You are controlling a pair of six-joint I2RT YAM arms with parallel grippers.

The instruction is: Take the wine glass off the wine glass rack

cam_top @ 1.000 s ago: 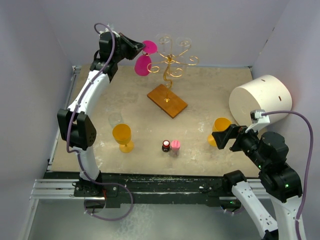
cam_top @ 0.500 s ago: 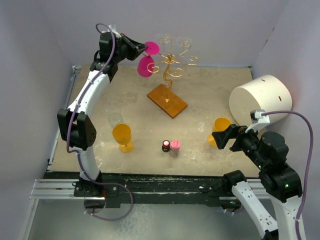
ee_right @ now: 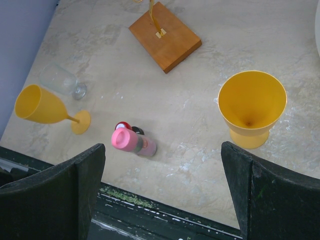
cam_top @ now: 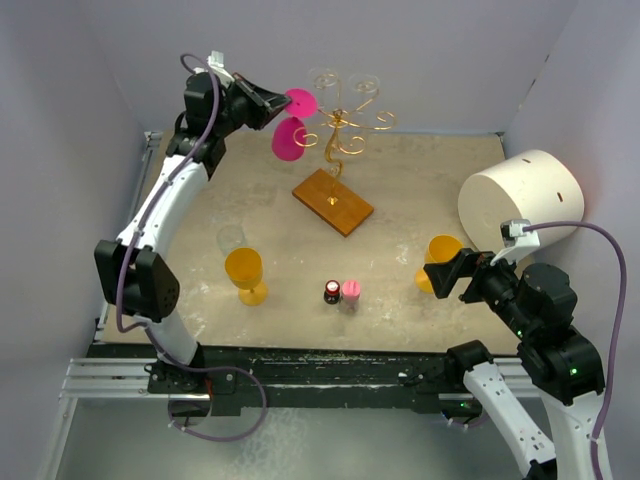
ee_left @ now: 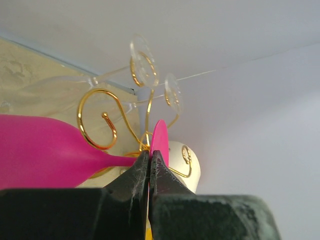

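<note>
My left hand [ee_left: 149, 161] is pinched shut on the thin stem of the magenta wine glass [cam_top: 287, 139], up by the gold wire rack [cam_top: 343, 128] near the counter's far edge. I judge the glass light but slick, so holding it by the stem suits.

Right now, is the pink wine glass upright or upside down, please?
Upside down: the pink wine glass hangs foot above bowl, the left gripper shut on its stem.
</note>
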